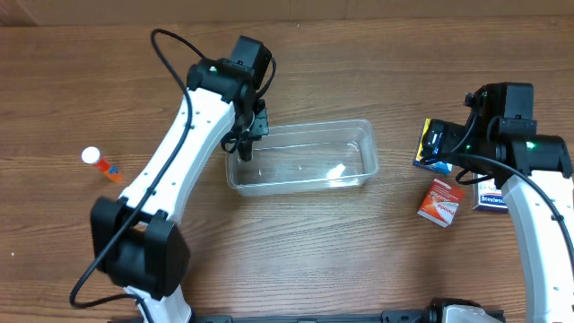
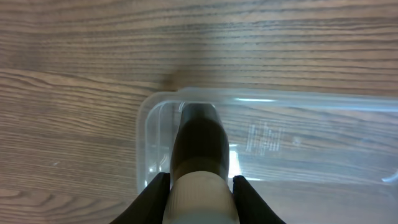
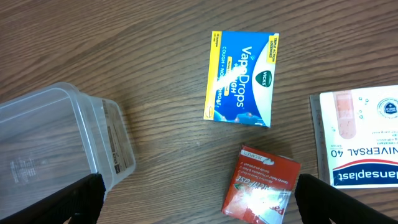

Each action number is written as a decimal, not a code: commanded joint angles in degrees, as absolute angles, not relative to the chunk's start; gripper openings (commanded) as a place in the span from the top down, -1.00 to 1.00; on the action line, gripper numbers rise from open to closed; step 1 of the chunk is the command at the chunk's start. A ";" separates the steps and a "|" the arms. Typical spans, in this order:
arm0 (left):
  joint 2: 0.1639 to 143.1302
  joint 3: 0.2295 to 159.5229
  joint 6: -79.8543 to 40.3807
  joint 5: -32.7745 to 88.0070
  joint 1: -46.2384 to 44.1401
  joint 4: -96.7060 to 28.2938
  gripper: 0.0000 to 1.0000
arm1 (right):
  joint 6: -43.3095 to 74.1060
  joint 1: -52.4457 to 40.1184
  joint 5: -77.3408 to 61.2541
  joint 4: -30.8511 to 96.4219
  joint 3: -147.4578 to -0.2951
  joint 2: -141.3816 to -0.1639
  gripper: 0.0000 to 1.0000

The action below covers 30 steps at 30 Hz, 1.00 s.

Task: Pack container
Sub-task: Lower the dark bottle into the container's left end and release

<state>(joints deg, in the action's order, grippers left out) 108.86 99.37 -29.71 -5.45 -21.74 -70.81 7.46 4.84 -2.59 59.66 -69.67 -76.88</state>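
Far left on the desk, a small white-capped tube lies alone, well apart from the action; next along, the left gripper hangs over the container, jaws clenched on a dark bottle, pale end in the grip, dark nose pointing down into the tub's left end; whether it touches the floor, can't tell; the container sits mid-desk, long axis running left to right, nothing lying in it that I can see; here's the key: the tub lies right beneath those jaws, so letting go looks like the next call; over on the right, the right gripper hovers, jaws spread wide and holding nothing, above a blue box, a red box and a white plaster box; the container lies to its left, near but apart; the left arm is plainly nearer
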 commanded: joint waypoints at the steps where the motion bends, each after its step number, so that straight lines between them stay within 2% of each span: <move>1: 112.40 99.37 -31.35 -6.57 -21.67 -69.56 0.92 | 7.75 4.95 -2.74 59.51 -71.64 -76.64 -1.00; 10: 116.88 99.37 -31.16 -6.39 -21.67 -69.76 0.85 | 7.75 4.95 -2.72 59.51 -71.64 -76.64 -1.00; 11: 116.88 99.37 -30.79 -6.39 -21.67 -69.82 0.76 | 7.75 4.95 -2.72 59.51 -71.64 -76.64 -1.00; 13: 116.88 99.37 -30.13 -6.37 -21.67 -70.26 0.21 | 7.75 4.95 -2.72 59.51 -71.64 -76.64 -1.00; 14: 116.88 99.39 -29.47 -6.37 -21.67 -70.54 -0.22 | 7.75 4.95 -2.72 59.51 -71.64 -76.64 -1.00; 15: 116.86 99.39 -28.84 -6.37 -21.67 -70.89 -0.38 | 7.75 4.95 -2.72 59.51 -71.64 -76.64 -1.00; 24: 113.58 101.21 -27.18 -6.46 -21.67 -72.49 -0.40 | 7.73 4.95 -2.72 59.51 -71.64 -76.64 -1.00; 26: 110.39 102.45 -27.27 -7.75 -21.65 -73.49 -0.58 | 7.73 4.95 -2.72 59.51 -71.64 -76.64 -1.00; 28: 105.30 103.26 -28.86 -10.13 -21.21 -74.81 -1.00 | 7.73 4.95 -2.72 59.51 -71.64 -76.64 -1.00; 30: 100.47 103.26 -29.85 -11.46 -19.92 -75.33 -1.00 | 7.73 4.95 -2.72 59.51 -71.64 -76.64 -1.00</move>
<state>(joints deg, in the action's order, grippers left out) 111.33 99.94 -28.40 -7.27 -21.61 -74.43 7.49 4.84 -2.59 59.66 -69.67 -76.88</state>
